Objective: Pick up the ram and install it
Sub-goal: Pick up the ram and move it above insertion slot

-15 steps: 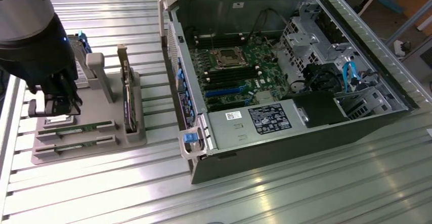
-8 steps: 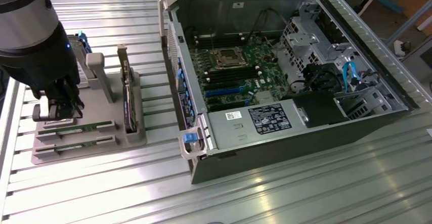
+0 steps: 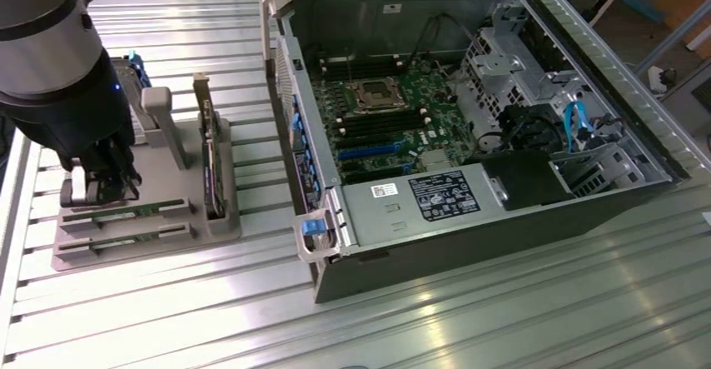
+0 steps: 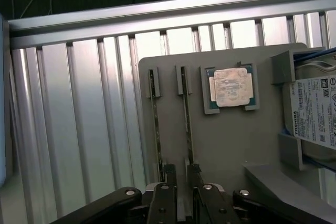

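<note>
Two green ram sticks stand on edge in a grey holder [image 3: 145,248] at the exterior view's left. My gripper [image 3: 100,196] is down over the further stick [image 3: 133,212]; the other stick [image 3: 122,234] lies just in front of it. In the wrist view the gripper [image 4: 182,174] is mostly closed, one black finger [image 4: 169,178] on each side of the ram [image 4: 187,129] at one end of it. That stick still sits in its slot. The second stick [image 4: 156,129] runs parallel beside it, outside the fingers.
The holder also carries a processor chip [image 4: 230,87], a silver hard drive [image 4: 315,114] and an upright expansion card [image 3: 206,148]. An open computer case [image 3: 600,94] lies at the exterior view's right, with its motherboard [image 3: 389,111] exposed. Ribbed metal table [image 3: 500,319] lies all around.
</note>
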